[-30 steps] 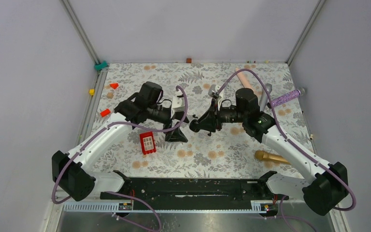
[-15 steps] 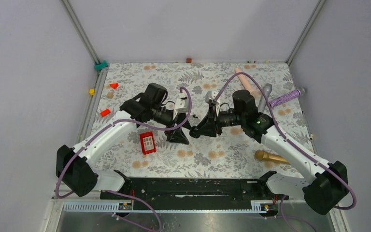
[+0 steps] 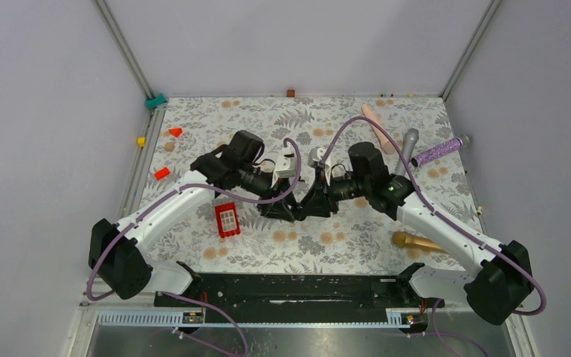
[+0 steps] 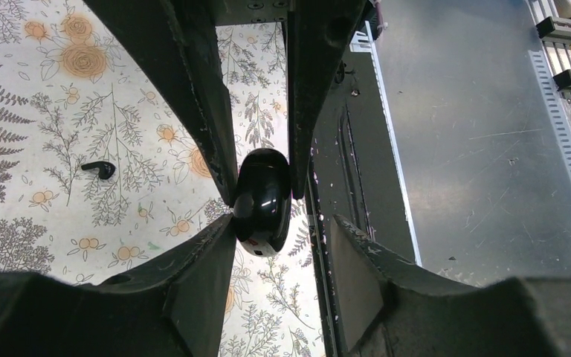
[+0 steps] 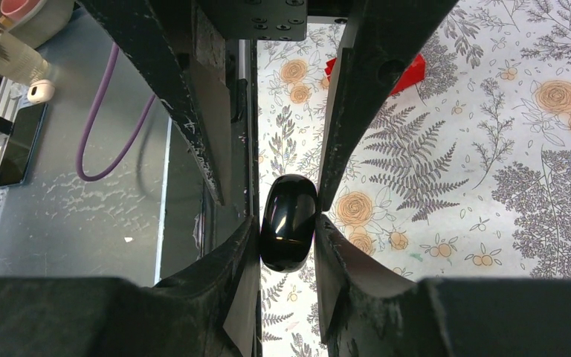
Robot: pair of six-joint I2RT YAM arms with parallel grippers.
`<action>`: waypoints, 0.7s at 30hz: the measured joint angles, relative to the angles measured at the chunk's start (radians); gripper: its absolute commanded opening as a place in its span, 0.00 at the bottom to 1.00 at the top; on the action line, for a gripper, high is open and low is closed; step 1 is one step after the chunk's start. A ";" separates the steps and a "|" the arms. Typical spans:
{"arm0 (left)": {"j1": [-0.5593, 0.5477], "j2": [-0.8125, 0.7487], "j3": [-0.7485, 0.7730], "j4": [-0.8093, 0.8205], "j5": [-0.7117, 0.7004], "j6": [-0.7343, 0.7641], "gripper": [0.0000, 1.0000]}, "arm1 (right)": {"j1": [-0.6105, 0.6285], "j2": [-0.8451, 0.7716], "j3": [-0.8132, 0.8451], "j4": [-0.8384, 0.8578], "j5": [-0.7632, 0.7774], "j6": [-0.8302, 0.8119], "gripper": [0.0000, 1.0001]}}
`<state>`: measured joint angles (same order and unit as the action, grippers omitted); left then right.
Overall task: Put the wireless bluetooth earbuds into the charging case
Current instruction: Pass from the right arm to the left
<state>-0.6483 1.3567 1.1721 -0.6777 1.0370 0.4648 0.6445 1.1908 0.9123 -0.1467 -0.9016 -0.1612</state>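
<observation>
Left wrist view: one earbud (image 4: 98, 169) lies loose on the floral cloth (image 4: 37, 89), bulb and stem flat, well apart from the charging case (image 4: 262, 201). A second dark bit sits at that frame's left edge (too cropped to name).

Charging case: glossy black, oval, caught end-on between the two grippers. It is held up off the cloth.

Right gripper (image 5: 288, 227): both fingers (image 5: 238, 268) pressed against opposite sides of the case in a firm pinch with no gap showing.

Left gripper (image 4: 282, 223): comes in from the opposite side, jaws drawn narrow around the same case. One finger (image 4: 208, 260) touches the case wall. The other stands just beside it with a strip of cloth visible between, so it is not clamped.

Top external view: the two grippers meet tip to tip near the middle of the cloth, with the case hidden between them. Red block (image 3: 227, 220) lies on the cloth to the left of the meeting point, under the left forearm.
</observation>
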 measured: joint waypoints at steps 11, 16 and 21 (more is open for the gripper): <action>-0.021 0.011 0.000 0.019 -0.040 0.011 0.28 | 0.007 0.000 0.000 -0.012 0.000 -0.004 0.15; -0.026 0.016 0.000 0.020 -0.050 0.010 0.11 | 0.009 0.000 0.000 -0.024 0.003 -0.009 0.15; -0.028 0.016 0.000 0.021 -0.056 0.009 0.01 | 0.009 -0.001 0.000 -0.025 0.008 -0.011 0.35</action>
<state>-0.6762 1.3724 1.1721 -0.6571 0.9810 0.4736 0.6537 1.1900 0.9123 -0.1715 -0.8932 -0.1726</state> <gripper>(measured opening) 0.276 0.363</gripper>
